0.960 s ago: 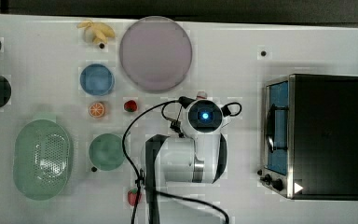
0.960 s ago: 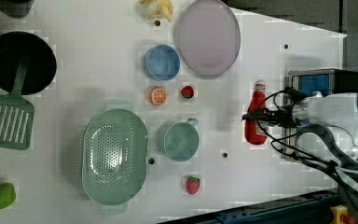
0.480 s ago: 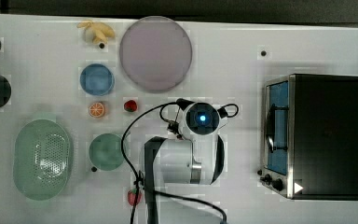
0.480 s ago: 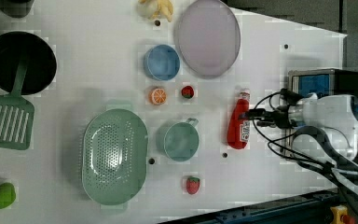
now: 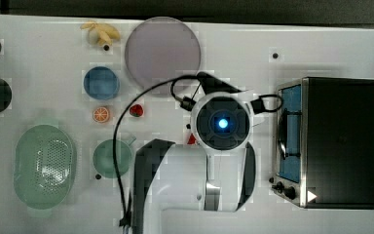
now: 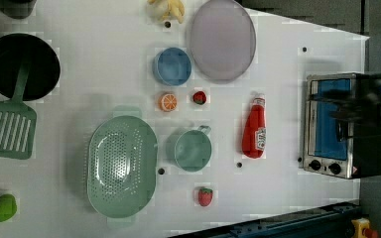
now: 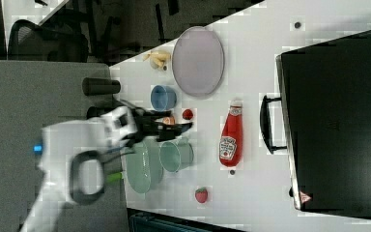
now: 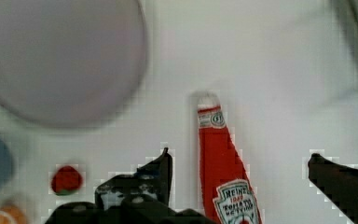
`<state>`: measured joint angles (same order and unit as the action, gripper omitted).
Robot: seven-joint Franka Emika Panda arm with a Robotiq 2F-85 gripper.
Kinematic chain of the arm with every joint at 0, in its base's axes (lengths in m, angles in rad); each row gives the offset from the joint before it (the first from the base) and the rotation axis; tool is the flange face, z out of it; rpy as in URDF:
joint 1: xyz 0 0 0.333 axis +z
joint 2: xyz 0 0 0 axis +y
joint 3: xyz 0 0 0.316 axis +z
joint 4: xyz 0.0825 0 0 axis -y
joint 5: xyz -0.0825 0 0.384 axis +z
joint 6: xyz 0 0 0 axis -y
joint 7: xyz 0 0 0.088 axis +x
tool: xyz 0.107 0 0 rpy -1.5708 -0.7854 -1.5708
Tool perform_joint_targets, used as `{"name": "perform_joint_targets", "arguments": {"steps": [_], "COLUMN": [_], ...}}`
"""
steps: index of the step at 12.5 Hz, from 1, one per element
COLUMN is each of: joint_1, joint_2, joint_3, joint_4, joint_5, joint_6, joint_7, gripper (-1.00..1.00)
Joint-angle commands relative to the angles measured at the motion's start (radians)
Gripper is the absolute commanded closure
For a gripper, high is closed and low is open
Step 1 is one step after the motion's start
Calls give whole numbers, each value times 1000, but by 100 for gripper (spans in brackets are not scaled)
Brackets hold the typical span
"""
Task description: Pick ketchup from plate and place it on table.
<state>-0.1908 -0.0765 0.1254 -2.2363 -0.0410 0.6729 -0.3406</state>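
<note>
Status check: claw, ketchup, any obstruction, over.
Claw open, above the bottle. Ketchup lying on table, off plate. Nothing in the way.

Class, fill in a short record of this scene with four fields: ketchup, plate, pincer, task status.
ketchup: lying on its side on the table, apart from the plate, ketchup
plate: bare, plate
pincer: open, above the bottle, touching nothing, pincer
task status: bottle is off the plate and on the table
</note>
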Motion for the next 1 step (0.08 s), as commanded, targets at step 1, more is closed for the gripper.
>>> {"name": "perform_joint_targets", "arguments": {"steps": [1], "joint_1": [2], "joint_2": [-74], "joint_3": [6], "joint_4": [130], "joint_5": [2], "joint_6": [-257], "joint_7": [235], "gripper": [-100]}}
